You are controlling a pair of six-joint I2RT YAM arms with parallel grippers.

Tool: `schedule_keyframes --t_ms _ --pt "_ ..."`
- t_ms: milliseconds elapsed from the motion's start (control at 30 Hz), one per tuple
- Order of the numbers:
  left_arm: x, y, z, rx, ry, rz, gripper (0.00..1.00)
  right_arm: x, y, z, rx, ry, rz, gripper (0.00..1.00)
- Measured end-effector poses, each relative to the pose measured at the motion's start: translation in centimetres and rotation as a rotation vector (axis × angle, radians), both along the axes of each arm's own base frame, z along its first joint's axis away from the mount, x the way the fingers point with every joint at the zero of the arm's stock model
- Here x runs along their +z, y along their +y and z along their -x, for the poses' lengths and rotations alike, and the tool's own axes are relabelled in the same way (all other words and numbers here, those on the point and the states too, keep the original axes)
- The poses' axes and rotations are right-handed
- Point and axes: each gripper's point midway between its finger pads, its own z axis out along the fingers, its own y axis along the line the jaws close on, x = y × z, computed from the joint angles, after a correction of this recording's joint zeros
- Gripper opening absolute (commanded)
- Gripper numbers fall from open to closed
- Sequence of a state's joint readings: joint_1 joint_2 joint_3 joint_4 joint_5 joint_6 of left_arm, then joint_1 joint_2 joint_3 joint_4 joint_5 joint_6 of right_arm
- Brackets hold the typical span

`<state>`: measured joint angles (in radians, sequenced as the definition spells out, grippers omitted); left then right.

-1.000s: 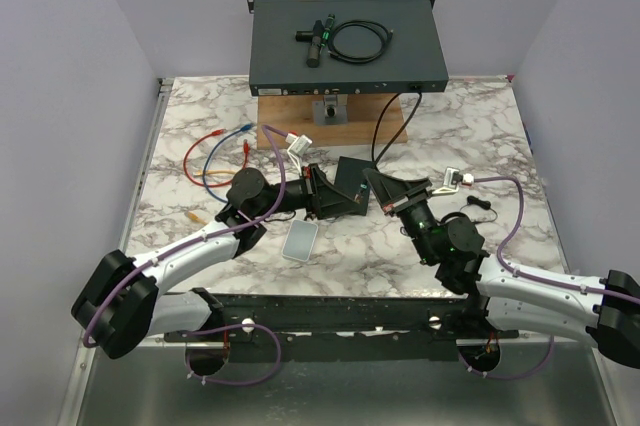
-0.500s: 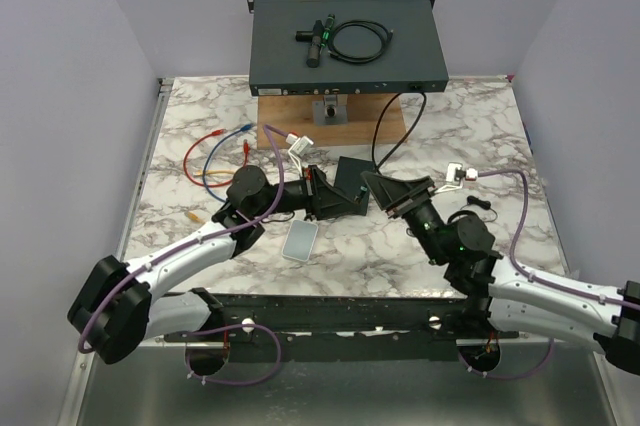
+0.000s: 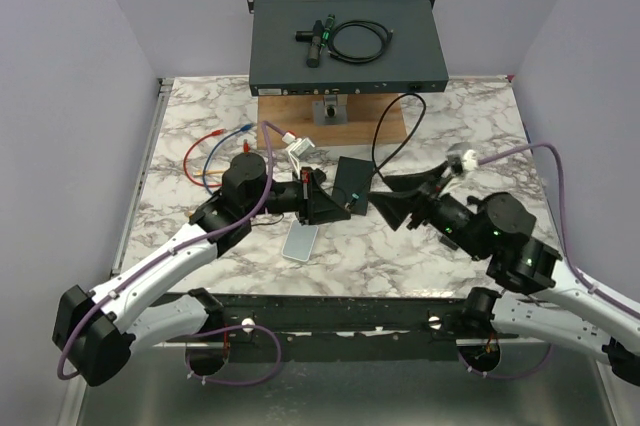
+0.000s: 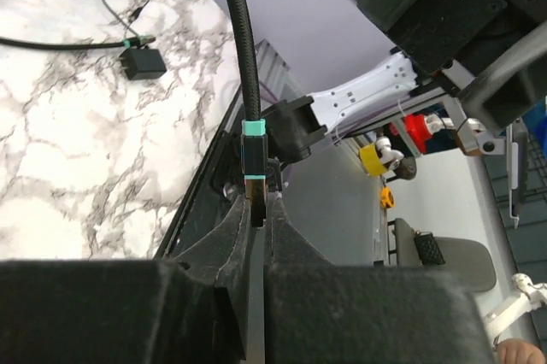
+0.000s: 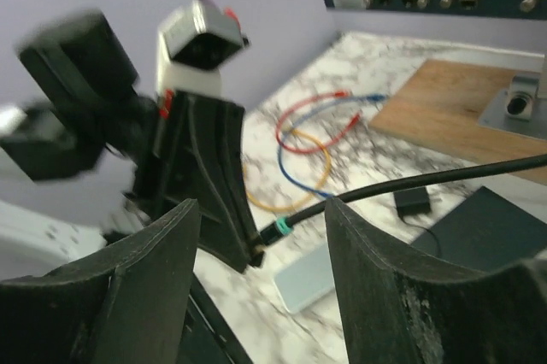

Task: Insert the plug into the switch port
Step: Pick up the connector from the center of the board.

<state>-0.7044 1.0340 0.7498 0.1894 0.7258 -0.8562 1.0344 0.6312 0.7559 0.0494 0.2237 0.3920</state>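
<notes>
Plainly, the left gripper (image 3: 338, 208) is clamped on the black plug (image 4: 254, 178) between its 2 fingers, above the middle of the counter (image 3: 480, 126). Just beside it, the right gripper (image 3: 383, 198) stands open and holds nothing. The switch (image 3: 348, 46) sits at the counter's far edge.

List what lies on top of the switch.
On the switch lie a coiled black cable and a small black cross-shaped gadget with a green band. The lid beneath them is mostly bare.
</notes>
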Motion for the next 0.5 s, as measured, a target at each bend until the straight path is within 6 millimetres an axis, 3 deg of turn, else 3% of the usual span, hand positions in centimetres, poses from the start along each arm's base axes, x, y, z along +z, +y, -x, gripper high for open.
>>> schedule_keyframes --t_ms 200,333,400,500 --pt "-0.4 1.3 0.9 -0.001 -0.006 -0.101 0.00 -5.8 3.1 -1.0 0.095 -0.004 0.452 0.64" --pt "-1.7 2.6 2.0 -0.013 0.002 -0.189 0.00 -9.4 3.0 -1.1 0.151 -0.029 0.671 0.66" --pt "-2.3 3.2 2.6 -0.021 0.010 -0.226 0.00 -9.6 2.8 -0.8 0.186 -0.065 0.725 0.66" --pt "-3.6 4.1 3.3 -0.036 0.025 -0.289 0.00 -7.9 3.2 -0.2 0.247 -0.153 0.741 0.65"
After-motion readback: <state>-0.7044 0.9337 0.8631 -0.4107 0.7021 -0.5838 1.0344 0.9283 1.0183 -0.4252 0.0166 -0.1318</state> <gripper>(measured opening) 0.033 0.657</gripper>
